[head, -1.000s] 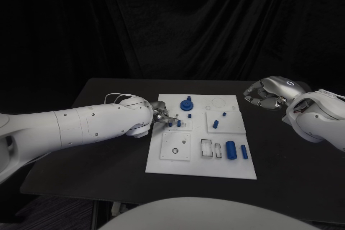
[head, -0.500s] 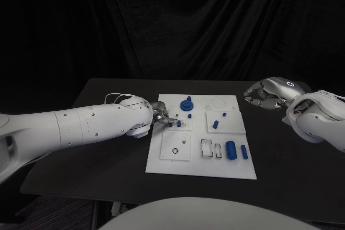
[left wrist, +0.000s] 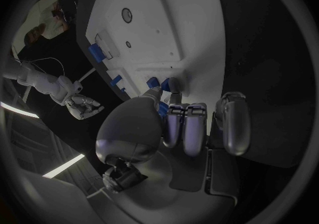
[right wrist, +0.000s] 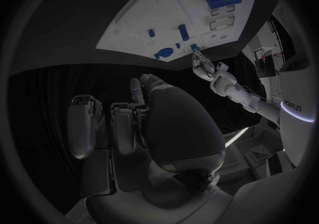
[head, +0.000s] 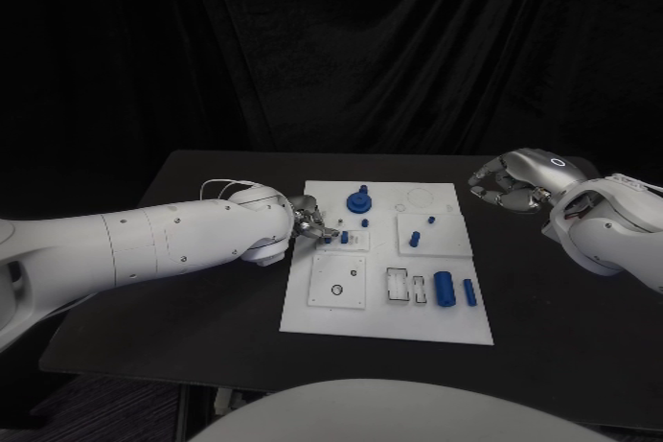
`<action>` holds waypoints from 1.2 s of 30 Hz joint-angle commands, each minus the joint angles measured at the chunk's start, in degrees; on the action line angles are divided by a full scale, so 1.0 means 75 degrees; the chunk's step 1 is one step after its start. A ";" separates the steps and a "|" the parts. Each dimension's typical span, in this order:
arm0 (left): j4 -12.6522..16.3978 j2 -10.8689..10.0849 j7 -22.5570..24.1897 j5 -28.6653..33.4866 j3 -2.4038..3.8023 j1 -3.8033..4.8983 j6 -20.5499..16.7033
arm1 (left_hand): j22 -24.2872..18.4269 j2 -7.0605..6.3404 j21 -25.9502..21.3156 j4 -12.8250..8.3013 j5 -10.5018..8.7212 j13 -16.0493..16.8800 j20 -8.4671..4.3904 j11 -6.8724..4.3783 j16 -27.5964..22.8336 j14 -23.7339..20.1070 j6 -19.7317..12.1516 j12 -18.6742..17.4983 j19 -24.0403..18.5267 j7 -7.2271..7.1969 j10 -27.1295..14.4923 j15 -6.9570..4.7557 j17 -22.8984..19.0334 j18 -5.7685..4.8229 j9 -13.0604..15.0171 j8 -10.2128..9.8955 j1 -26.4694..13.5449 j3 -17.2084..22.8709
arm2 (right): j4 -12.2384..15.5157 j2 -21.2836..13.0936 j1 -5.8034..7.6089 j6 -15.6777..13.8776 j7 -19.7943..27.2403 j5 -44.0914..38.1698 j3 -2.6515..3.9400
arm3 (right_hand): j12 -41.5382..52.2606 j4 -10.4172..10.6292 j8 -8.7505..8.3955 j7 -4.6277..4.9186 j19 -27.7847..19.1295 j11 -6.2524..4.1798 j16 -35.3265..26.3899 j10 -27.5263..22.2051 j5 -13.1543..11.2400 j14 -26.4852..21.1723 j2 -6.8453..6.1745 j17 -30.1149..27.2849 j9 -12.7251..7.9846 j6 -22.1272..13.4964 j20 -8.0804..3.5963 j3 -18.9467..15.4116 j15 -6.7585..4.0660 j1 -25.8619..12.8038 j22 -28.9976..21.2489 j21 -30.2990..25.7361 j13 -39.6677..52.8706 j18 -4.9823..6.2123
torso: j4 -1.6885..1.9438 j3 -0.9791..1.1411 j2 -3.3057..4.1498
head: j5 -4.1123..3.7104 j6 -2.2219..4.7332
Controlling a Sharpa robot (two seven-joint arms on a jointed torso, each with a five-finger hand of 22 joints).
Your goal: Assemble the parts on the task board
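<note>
Head view: left hand (head: 312, 221) over task board (head: 390, 313)

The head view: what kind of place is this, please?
Probably a robot test or lab bench: a black table before dark curtains, with a white task board carrying small blue parts.

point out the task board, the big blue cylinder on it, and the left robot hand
task board (head: 387, 322), head view, bare near edge.
big blue cylinder (head: 444, 287), head view, its middle.
left robot hand (head: 312, 221), head view, middle of hand.
</note>
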 commanded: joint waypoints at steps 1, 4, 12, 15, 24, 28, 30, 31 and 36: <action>-0.0001 -0.0007 -0.0234 0.0046 -0.0068 -0.0097 0.0432 | 0.1499 -0.0014 -0.0031 -0.0034 0.0120 0.1996 0.0025 0.0026 0.0020 0.0807 -0.0051 0.0021 0.0028 0.0038 0.0809 0.0031 0.2013 0.0102 0.0009 -0.0037 0.0109 0.0114 | -0.0002 -0.0001 -0.0021 0.0020 -0.0135 -0.0019 0.0006 | -0.0051 0.0006 -0.0024 0.0001 0.0097 0.0033 -0.0024 0.0374 0.0046 0.0629 -0.0012 0.1684 -0.0008 0.0046 0.0046 0.0043 0.0067 0.0043 0.1595 -0.0025 0.1655 0.0075 | 0.0005 0.0000 0.0007 | 0.0008 -0.0002; 0.0005 -0.0003 -0.0254 0.0046 -0.0068 -0.0099 0.0465 | 0.1498 -0.0037 -0.0034 -0.0096 0.0140 0.1996 0.0024 0.0021 0.0020 0.0807 -0.0067 0.0021 0.0026 0.0034 0.0809 0.0027 0.2013 0.0103 0.0022 -0.0049 0.0172 0.0195 | -0.0003 -0.0003 -0.0021 0.0023 -0.0137 -0.0019 0.0006 | -0.0051 0.0006 -0.0024 0.0001 0.0097 0.0033 -0.0024 0.0374 0.0046 0.0629 -0.0012 0.1684 -0.0008 0.0046 0.0046 0.0043 0.0067 0.0043 0.1595 -0.0025 0.1655 0.0075 | 0.0004 0.0001 0.0005 | 0.0000 -0.0002; 0.0011 0.0016 -0.0329 0.0046 -0.0068 -0.0103 0.0532 | 0.1498 -0.0057 -0.0037 -0.0119 0.0079 0.1996 0.0023 0.0021 0.0020 0.0807 -0.0068 0.0021 0.0026 0.0038 0.0809 0.0026 0.2013 0.0103 0.0028 -0.0055 0.0184 0.0238 | 0.0000 -0.0005 -0.0022 0.0026 -0.0140 -0.0019 0.0006 | -0.0051 0.0006 -0.0024 0.0001 0.0097 0.0033 -0.0024 0.0374 0.0046 0.0629 -0.0012 0.1684 -0.0008 0.0046 0.0046 0.0043 0.0067 0.0043 0.1595 -0.0025 0.1655 0.0075 | 0.0003 0.0002 -0.0003 | 0.0001 -0.0002; 0.0012 0.0017 -0.0383 0.0046 -0.0068 -0.0105 0.0575 | 0.1498 -0.0070 -0.0038 -0.0118 0.0022 0.1996 0.0023 0.0025 0.0020 0.0807 -0.0069 0.0021 0.0026 0.0044 0.0809 0.0027 0.2013 0.0103 0.0028 -0.0062 0.0170 0.0257 | 0.0002 -0.0004 -0.0022 0.0027 -0.0141 -0.0019 0.0006 | -0.0051 0.0006 -0.0024 0.0001 0.0097 0.0033 -0.0024 0.0374 0.0046 0.0629 -0.0012 0.1684 -0.0008 0.0046 0.0046 0.0043 0.0067 0.0043 0.1595 -0.0025 0.1655 0.0075 | -0.0001 0.0005 -0.0004 | 0.0006 -0.0002; 0.0000 0.0020 -0.0458 0.0046 -0.0068 -0.0111 0.0656 | 0.1496 -0.0125 -0.0042 -0.0301 0.0118 0.1996 0.0016 0.0014 0.0020 0.0807 -0.0089 0.0021 0.0026 0.0027 0.0809 0.0020 0.2013 0.0105 0.0012 -0.0117 0.0318 0.0517 | 0.0006 -0.0003 -0.0023 0.0029 -0.0143 -0.0019 0.0006 | -0.0051 0.0006 -0.0024 0.0001 0.0097 0.0033 -0.0024 0.0374 0.0046 0.0629 -0.0012 0.1684 -0.0008 0.0046 0.0046 0.0043 0.0067 0.0043 0.1595 -0.0025 0.1655 0.0075 | -0.0005 0.0002 0.0003 | 0.0025 -0.0002; -0.0009 0.0026 -0.0411 0.0046 -0.0068 -0.0114 0.0608 | 0.1498 -0.0212 -0.0039 -0.0555 0.0161 0.1996 -0.0001 -0.0009 0.0020 0.0807 -0.0079 0.0021 0.0029 0.0002 0.0809 -0.0003 0.2013 0.0104 -0.0010 -0.0163 0.0493 0.0954 | 0.0010 -0.0006 -0.0023 0.0024 -0.0145 -0.0019 0.0006 | -0.0063 0.0007 -0.0024 0.0003 0.0094 0.0038 -0.0035 0.0358 0.0048 0.0624 -0.0026 0.1673 -0.0011 0.0049 0.0048 0.0062 0.0070 0.0037 0.1592 -0.0031 0.1642 0.0077 | -0.0003 0.0006 0.0008 | 0.0018 -0.0002; -0.0015 0.0030 -0.0356 0.0046 -0.0068 -0.0115 0.0544 | 0.1499 -0.0317 -0.0037 -0.0688 0.0091 0.1996 -0.0027 0.0004 0.0020 0.0807 -0.0040 0.0021 0.0032 -0.0016 0.0809 -0.0009 0.2013 0.0106 -0.0028 -0.0188 0.0475 0.1438 | 0.0013 -0.0009 -0.0023 0.0021 -0.0145 -0.0019 0.0006 | -0.0063 0.0007 -0.0024 0.0003 0.0094 0.0038 -0.0035 0.0358 0.0048 0.0624 -0.0026 0.1673 -0.0011 0.0049 0.0048 0.0062 0.0070 0.0037 0.1592 -0.0031 0.1642 0.0077 | 0.0004 0.0008 0.0008 | 0.0013 -0.0002; -0.0017 0.0031 -0.0336 0.0046 -0.0068 -0.0115 0.0518 | 0.1502 -0.0376 -0.0027 -0.0743 0.0139 0.1996 -0.0018 -0.0020 0.0020 0.0807 -0.0039 0.0021 0.0037 -0.0007 0.0809 -0.0017 0.2013 0.0101 -0.0027 -0.0194 0.0472 0.1566 | 0.0014 -0.0010 -0.0023 0.0020 -0.0145 -0.0019 0.0006 | -0.0063 0.0007 -0.0024 0.0003 0.0094 0.0038 -0.0035 0.0358 0.0048 0.0624 -0.0026 0.1673 -0.0011 0.0049 0.0048 0.0062 0.0070 0.0037 0.1592 -0.0031 0.1642 0.0077 | 0.0004 0.0008 0.0008 | 0.0014 -0.0002; -0.0026 0.0036 -0.0195 0.0046 -0.0068 -0.0117 0.0326 | 0.1514 -0.0935 0.0013 -0.1250 0.0331 0.1996 -0.0043 -0.0045 0.0020 0.0807 0.0049 0.0021 0.0063 -0.0022 0.0809 -0.0023 0.2013 0.0093 0.0159 -0.0117 -0.0151 0.3360 | 0.0018 -0.0014 -0.0023 0.0017 -0.0147 -0.0019 0.0006 | -0.0063 0.0007 -0.0024 0.0003 0.0094 0.0038 -0.0035 0.0358 0.0048 0.0624 -0.0026 0.1673 -0.0011 0.0049 0.0048 0.0062 0.0070 0.0037 0.1592 -0.0031 0.1642 0.0077 | 0.0002 0.0007 0.0001 | 0.0021 -0.0002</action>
